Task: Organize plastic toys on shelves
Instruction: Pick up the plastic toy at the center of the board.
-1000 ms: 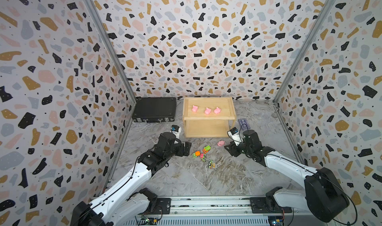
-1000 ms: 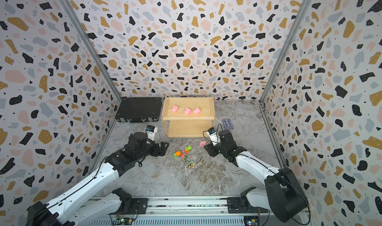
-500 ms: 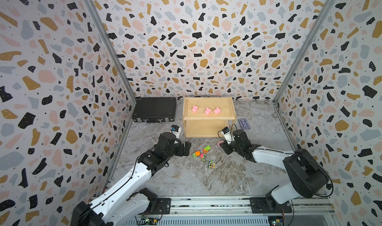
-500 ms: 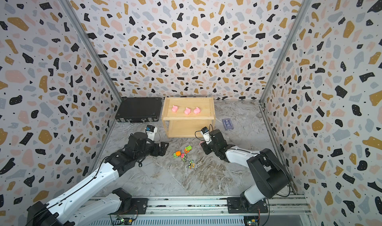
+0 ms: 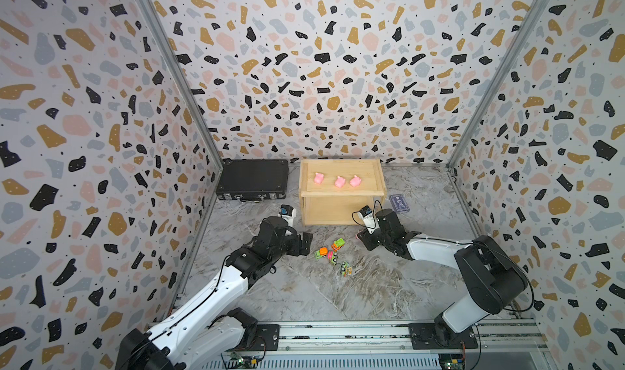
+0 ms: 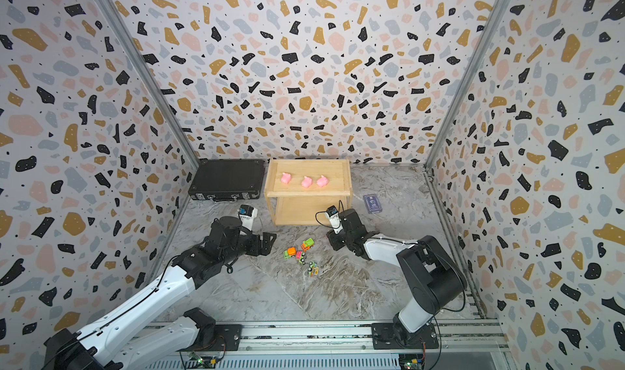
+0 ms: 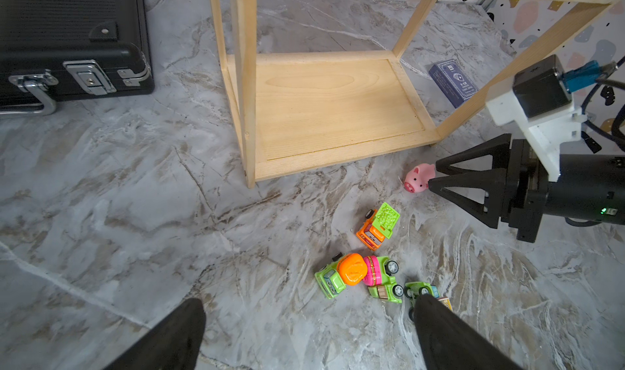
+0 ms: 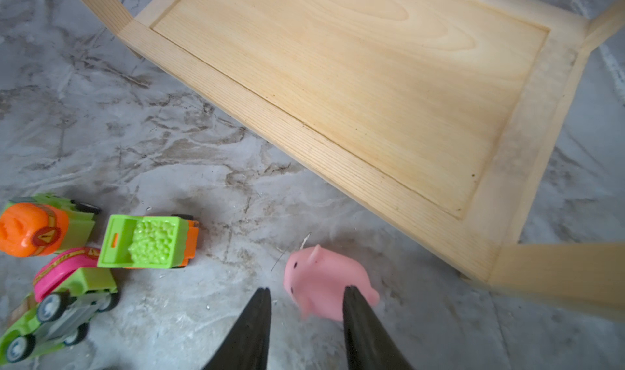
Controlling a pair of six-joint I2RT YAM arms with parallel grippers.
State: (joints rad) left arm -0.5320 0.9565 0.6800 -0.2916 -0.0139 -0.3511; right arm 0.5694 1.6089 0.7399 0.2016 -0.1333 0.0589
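Wooden shelves point(image 5: 341, 193) hold 3 pink pigs point(image 5: 340, 181) on top tier.

Black case point(image 5: 253, 179), blue card box point(image 5: 399, 204)

Only a warning-triangle sticker point(image 8: 44, 237) shows, on the orange toy drum point(image 8: 20, 226).

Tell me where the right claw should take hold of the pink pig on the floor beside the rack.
Grip the pink pig across its round body, one finger on each flank, behind the ears. Its snout points toward the green-bed truck, so likely come in low from its rear, where the right claw is. The body sits off toward one finger; centre it first.
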